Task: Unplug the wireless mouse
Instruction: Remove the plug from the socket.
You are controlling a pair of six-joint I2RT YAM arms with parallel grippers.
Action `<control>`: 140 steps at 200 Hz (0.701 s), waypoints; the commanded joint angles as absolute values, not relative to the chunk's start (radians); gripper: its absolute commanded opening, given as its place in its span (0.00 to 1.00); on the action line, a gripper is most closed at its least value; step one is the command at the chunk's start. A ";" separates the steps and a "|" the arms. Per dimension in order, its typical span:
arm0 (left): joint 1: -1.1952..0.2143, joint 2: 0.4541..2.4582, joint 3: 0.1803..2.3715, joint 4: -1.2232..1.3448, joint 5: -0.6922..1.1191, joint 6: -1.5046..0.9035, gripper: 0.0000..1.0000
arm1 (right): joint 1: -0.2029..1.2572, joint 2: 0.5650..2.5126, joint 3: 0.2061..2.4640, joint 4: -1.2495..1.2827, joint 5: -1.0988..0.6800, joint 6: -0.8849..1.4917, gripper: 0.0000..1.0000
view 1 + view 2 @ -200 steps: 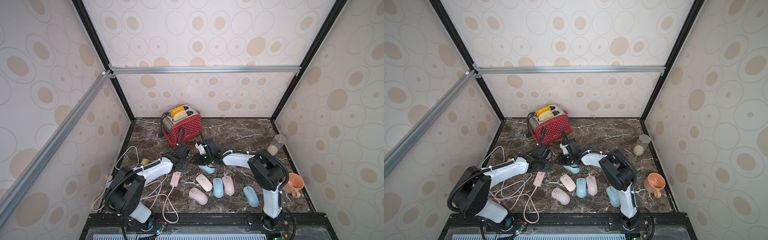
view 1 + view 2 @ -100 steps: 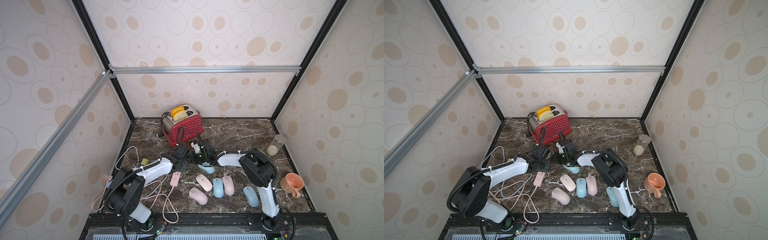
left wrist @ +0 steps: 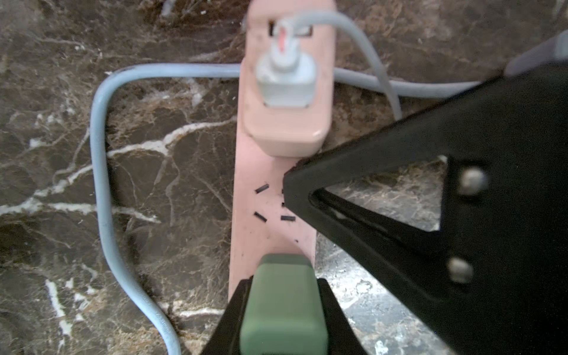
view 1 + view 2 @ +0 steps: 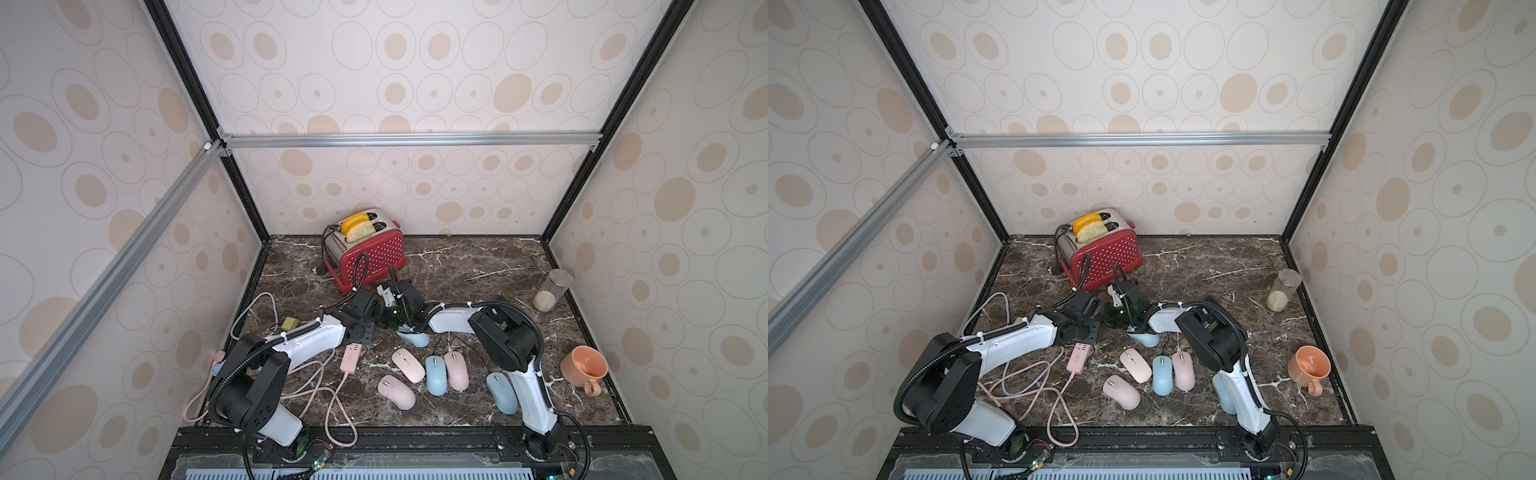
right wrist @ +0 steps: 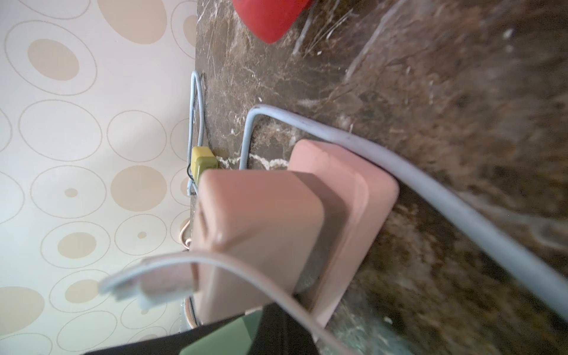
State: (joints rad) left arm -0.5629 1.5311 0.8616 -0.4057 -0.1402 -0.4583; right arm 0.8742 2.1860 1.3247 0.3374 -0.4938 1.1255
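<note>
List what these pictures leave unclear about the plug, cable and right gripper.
Right gripper: whether it pinches the cable; its own finger hides that spot in the left wrist view, the frame edge in the right wrist view.
Plug: blurred in the right wrist view, too close.
Strip's sockets: too small in both top views, partly under the left arm.
Cable's far end: outside both wrist views.

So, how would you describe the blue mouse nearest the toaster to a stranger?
Start at the red toaster at the back of the marble table. Come forward to the right arm, stretched low; a blue mouse shows partly under it. It is the blue one closest to the toaster, behind the pink mice.
</note>
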 commanded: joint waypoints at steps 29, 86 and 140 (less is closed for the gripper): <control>-0.559 1.510 0.878 -0.388 -0.055 -0.478 0.00 | 0.891 2.217 1.295 0.161 -0.392 1.119 0.00; -0.561 1.381 0.762 -0.190 -0.128 -0.479 0.00 | 0.902 2.227 1.276 0.130 -0.359 1.131 0.00; -0.560 1.492 0.978 -0.580 -0.146 -0.507 0.00 | 0.911 2.244 1.295 0.081 -0.342 1.126 0.00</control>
State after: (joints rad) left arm -0.5575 1.4849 0.8444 -0.4271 -0.1226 -0.4690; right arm 0.9051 2.1769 1.3312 0.3016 -0.4339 1.1217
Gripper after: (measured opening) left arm 0.305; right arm 0.041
